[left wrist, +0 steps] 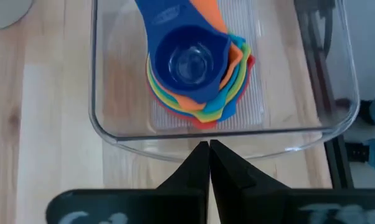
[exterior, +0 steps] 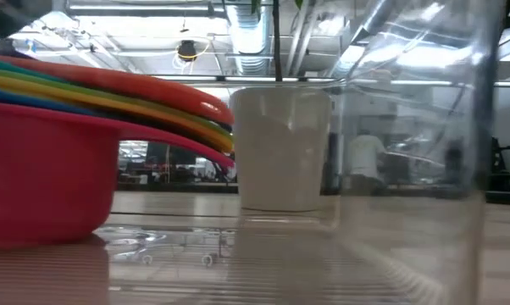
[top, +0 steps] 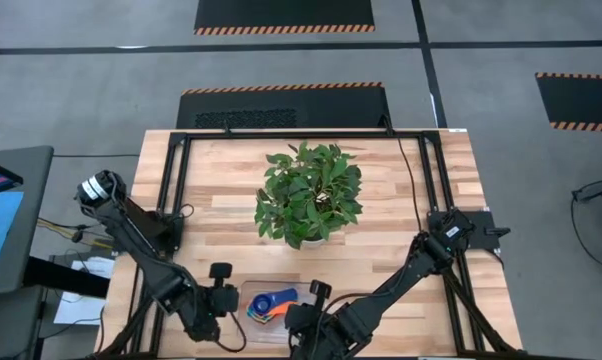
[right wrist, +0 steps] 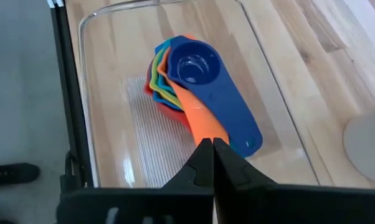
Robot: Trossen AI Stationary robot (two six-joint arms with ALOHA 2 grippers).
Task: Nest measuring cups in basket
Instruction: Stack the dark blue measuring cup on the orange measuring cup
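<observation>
The measuring cups (left wrist: 194,74) sit nested in one stack on the floor of the clear basket (left wrist: 113,127), dark blue on top and red at the bottom (exterior: 43,174). Their handles (right wrist: 218,118) fan out toward the table's right. My left gripper (left wrist: 208,148) is shut and hangs just outside the basket's left wall, pointing steeply down. My right gripper (right wrist: 208,146) is shut too and hovers over the basket's right end, above the handle ends. In the high view, the left gripper (top: 231,298) and right gripper (top: 309,303) flank the basket (top: 249,290).
A leafy potted plant (top: 309,192) in a white pot (exterior: 280,148) stands mid-table behind the basket. Black frame rails (top: 171,200) run along the table's left, right and far sides. The basket lies close to the table's near edge. A person (exterior: 365,157) stands far off in the room.
</observation>
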